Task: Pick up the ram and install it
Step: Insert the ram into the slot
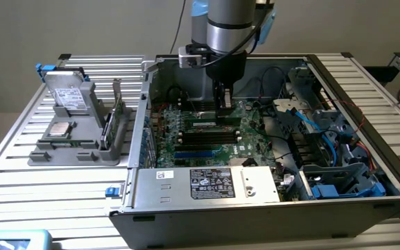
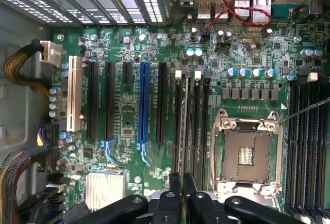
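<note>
I'm at the install step, I judge: my fingers, nearly closed, pinch the ram edge-on over the black memory slots beside the CPU socket. Seating calls for square alignment and straight pressure.

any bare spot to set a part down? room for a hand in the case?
Bare: table slats in front of the grey parts holder, on the exterior view's left of the case; also behind that holder. Crowded: inside the case, the tool hangs over the memory slots, with cables and a drive cage on the exterior view's right.
</note>
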Robot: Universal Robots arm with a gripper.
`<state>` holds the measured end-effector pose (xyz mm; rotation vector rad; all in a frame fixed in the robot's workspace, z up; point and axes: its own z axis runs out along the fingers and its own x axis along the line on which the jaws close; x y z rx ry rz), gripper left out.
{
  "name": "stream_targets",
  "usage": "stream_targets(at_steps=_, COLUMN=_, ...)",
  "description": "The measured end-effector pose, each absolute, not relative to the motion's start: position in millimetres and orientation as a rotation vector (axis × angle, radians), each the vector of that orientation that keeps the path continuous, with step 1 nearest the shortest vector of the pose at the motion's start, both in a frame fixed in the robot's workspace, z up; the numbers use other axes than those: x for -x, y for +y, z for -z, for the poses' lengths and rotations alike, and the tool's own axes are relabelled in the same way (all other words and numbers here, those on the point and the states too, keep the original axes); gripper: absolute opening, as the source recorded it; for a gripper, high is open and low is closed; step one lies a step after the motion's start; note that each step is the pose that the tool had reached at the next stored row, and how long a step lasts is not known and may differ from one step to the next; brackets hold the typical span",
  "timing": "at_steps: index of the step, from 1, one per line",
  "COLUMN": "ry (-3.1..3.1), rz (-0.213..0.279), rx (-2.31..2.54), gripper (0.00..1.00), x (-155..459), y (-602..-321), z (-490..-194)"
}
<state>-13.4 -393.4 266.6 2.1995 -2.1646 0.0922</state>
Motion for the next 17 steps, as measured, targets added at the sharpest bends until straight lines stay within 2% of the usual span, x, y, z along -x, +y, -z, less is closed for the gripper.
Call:
stream_targets(at_steps=4, ry=-2.171, rz=-0.079, rx=-2.206, gripper=0.14, x=13.5, y=-393.9, z=-263.9)
stream_targets(at_steps=17, ry=-2.159, rz=-0.083, rx=-2.215, gripper=0.14, x=14.9, y=-394.0, z=-254.1)
